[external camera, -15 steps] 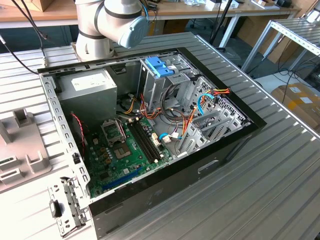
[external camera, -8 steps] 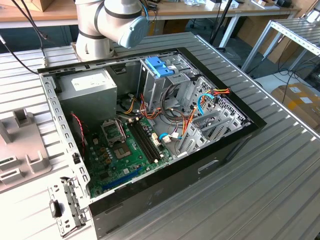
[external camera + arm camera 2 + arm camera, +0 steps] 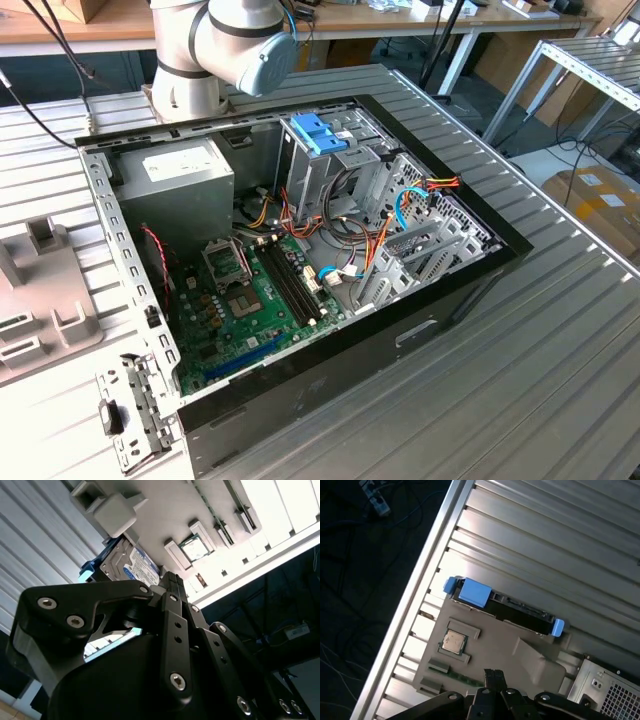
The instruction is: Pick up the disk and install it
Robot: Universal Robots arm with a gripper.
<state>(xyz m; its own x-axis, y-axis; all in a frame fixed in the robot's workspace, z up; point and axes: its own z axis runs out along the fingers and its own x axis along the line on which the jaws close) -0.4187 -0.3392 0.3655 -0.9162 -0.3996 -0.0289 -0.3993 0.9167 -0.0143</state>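
Note:
The disk [image 3: 512, 609] is a flat dark drive in a bright blue carrier with a blue end tab [image 3: 473, 592]. It lies at the edge of a grey fixture plate [image 3: 495, 645] on the ribbed metal table. In the second wrist view the disk [image 3: 131, 564] shows its silver face and a label. My gripper [image 3: 493, 673] hangs above the plate, apart from the disk, its black fingertips pressed together with nothing between them. In the second wrist view the gripper [image 3: 172, 578] points toward the disk's near side.
A processor chip [image 3: 454, 641] sits in a pocket of the plate. The open computer case [image 3: 300, 250] fills the table's middle, with a blue latch block [image 3: 318, 133], a grey power-supply box [image 3: 185, 170] and loose cables. The table's edge [image 3: 427, 582] runs close to the disk.

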